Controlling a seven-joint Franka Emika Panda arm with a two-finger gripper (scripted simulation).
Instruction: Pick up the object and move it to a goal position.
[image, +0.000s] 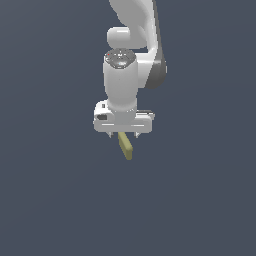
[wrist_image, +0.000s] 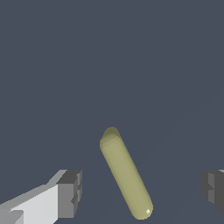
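Tool (wrist_image: 140, 192) spread wide, holding nothing; olive stick (wrist_image: 126, 173) between fingers, untouched.

**Olive stick lies between spread fingers**

A small olive-yellow elongated block with rounded ends (wrist_image: 125, 173) lies on a plain dark blue-grey surface (wrist_image: 109, 57), set at a slant to the line between the fingers. The white gripper (wrist_image: 142, 192) stands wide apart: one dark grey finger pad (wrist_image: 70, 192) on a white finger body shows at one side, the other dark pad (wrist_image: 213, 189) at the opposite edge. Neither pad touches the block; clear gaps separate it from both.
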